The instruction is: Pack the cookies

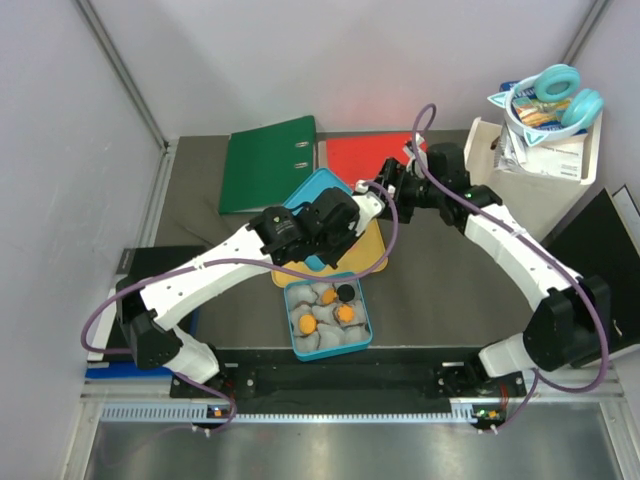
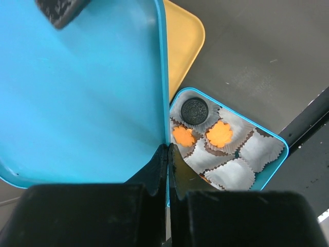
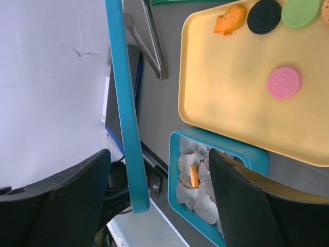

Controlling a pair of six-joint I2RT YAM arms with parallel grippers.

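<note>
My left gripper (image 2: pixel 168 147) is shut on the edge of the blue tin lid (image 2: pixel 82 92) and holds it raised and tilted over the yellow tray (image 1: pixel 367 252). My right gripper (image 3: pixel 159 152) is open; the lid's rim (image 3: pixel 123 103) runs between its fingers without touching them. The blue tin (image 1: pixel 366 333), lined with grey paper cups, holds orange cookies (image 2: pixel 219 134) and a black cookie (image 2: pixel 195 110). On the tray (image 3: pixel 231 77) lie an orange cookie (image 3: pixel 230 19), a black cookie (image 3: pixel 263 15), a green cookie (image 3: pixel 300 11) and a pink cookie (image 3: pixel 284 82).
A green binder (image 1: pixel 268 160) and a red folder (image 1: pixel 365 152) lie at the back. A white box with turquoise headphones (image 1: pixel 548 110) stands at the back right. Metal tongs (image 3: pixel 149 41) lie left of the tray. Black panels sit at both table sides.
</note>
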